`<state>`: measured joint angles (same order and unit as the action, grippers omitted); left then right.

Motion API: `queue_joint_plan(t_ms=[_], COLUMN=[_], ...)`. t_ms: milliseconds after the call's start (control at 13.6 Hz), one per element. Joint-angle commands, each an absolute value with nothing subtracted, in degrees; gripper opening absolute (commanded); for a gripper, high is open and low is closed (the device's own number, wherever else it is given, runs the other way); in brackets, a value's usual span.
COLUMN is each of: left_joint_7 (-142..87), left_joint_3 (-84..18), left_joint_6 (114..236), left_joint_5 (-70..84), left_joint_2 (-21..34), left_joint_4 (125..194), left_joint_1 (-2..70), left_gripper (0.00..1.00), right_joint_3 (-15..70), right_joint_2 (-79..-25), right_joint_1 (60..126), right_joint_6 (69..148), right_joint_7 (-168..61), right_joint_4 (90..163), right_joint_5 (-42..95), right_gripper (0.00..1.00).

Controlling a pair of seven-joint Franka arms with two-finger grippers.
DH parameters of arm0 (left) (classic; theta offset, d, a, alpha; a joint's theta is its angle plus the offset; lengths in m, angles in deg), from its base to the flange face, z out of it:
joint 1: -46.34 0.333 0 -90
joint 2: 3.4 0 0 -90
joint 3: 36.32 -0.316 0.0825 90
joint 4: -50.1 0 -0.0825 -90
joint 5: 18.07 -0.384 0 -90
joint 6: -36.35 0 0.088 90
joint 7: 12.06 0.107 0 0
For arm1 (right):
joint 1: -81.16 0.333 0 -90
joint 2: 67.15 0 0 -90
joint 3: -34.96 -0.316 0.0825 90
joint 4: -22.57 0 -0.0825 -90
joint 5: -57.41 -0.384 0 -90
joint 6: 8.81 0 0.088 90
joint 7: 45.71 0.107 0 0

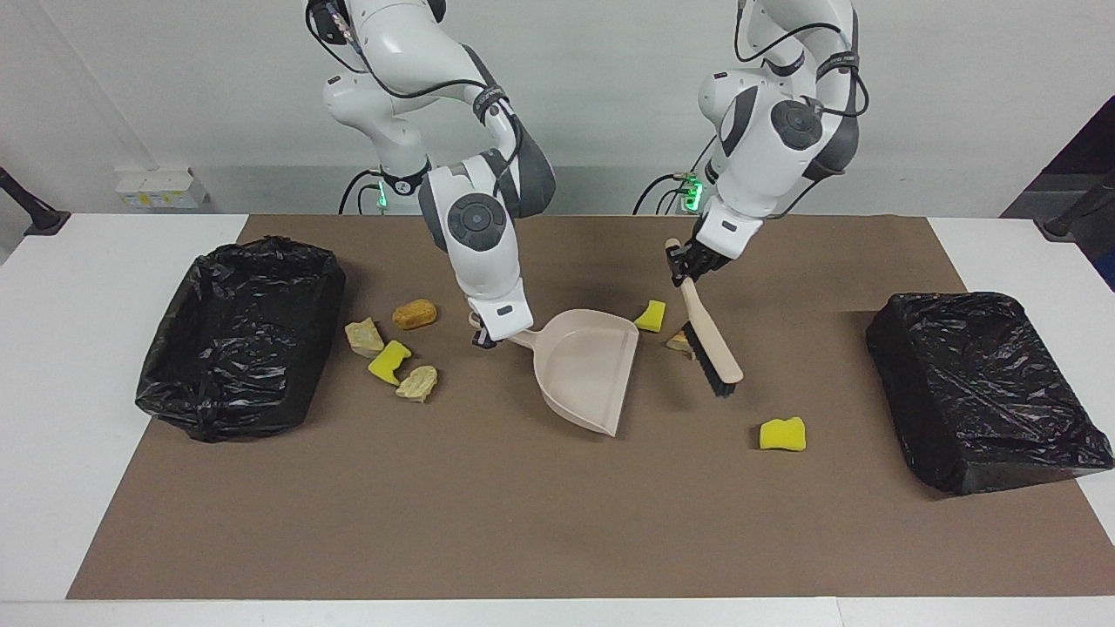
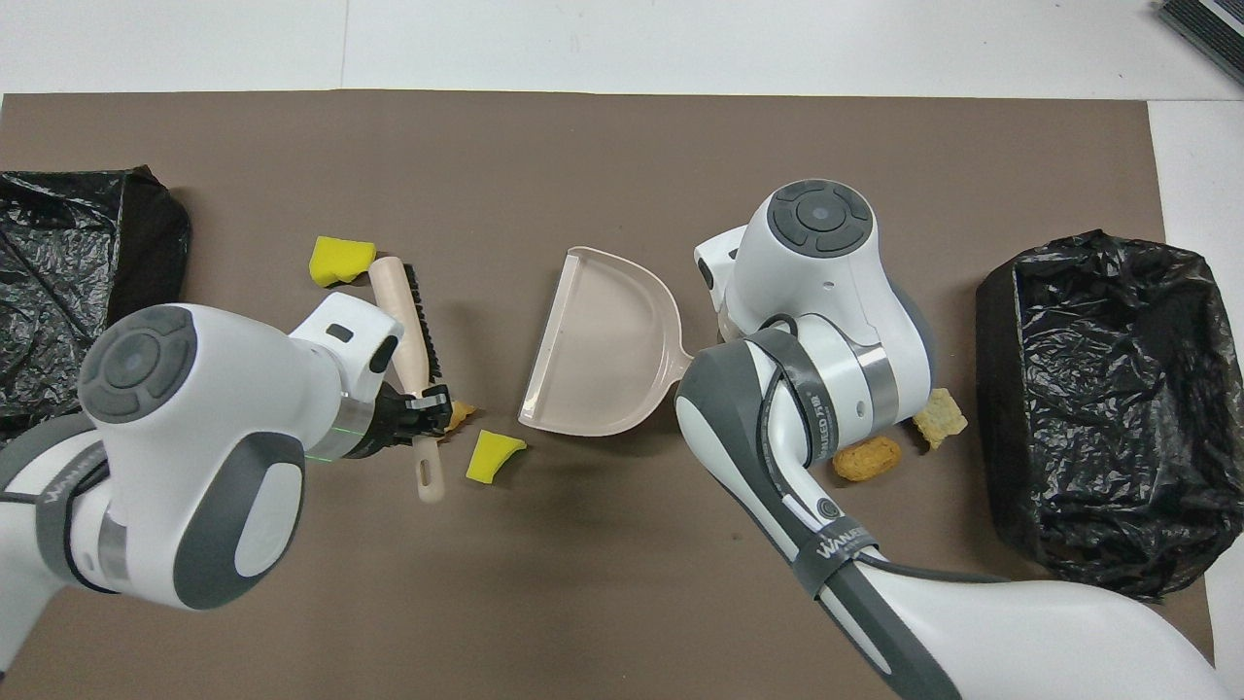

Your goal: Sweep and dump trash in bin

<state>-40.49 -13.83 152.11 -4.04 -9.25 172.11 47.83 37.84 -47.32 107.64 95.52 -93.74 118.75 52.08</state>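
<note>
Right gripper (image 1: 484, 338) is clamping the dustpan (image 1: 585, 370) handle mid-mat. Left gripper (image 1: 685, 264) is gripping the brush (image 1: 712, 340), its bristles beside 2 scraps (image 1: 650, 315). 4 scraps (image 1: 389, 361) are lying near one bin (image 1: 239, 335); 1 yellow sponge (image 1: 782, 434) is sitting apart.

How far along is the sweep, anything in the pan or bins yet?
Nothing done: the dustpan is empty. In hand: right gripper holds its handle, left gripper holds the brush beside two scraps. Left: those, the lone yellow chunk and four scraps by a bin.
</note>
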Motion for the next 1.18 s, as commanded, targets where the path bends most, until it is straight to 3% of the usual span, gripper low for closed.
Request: queue_joint_plan(t_ms=[0,221,515,736,1105], left_joint_7=[-35.7,-23.6,-17.5,-15.1,-23.4], left_joint_3=[-13.4,-13.4,-13.3,-13.2,-13.0], left_joint_6=[149.4,149.1,155.2,156.6,156.8], left_joint_5=[-10.3,-13.1,-17.0,-17.0,-16.7], left_joint_2=[-8.5,-6.7,-1.5,-0.6,-1.6], left_joint_4=[171.1,171.1,171.6,173.5,176.7], left_joint_1=[52.9,60.0,62.8,61.5,50.9], left_gripper=[0.00,0.00,0.00,0.00,0.00], right_joint_3=[37.2,37.2,37.3,37.2,37.1], right_joint_2=[-51.3,-54.7,-55.1,-55.5,-55.0], right_joint_1=[111.6,111.0,109.3,110.7,114.2], right_joint_6=[95.0,95.3,94.4,95.1,94.8], right_joint_7=[-94.7,-102.3,-101.2,-96.2,-86.0], right_joint_4=[123.5,130.3,131.6,132.8,132.7], right_joint_5=[54.1,54.2,56.2,56.2,54.9], right_gripper=[0.00,0.00,0.00,0.00,0.00])
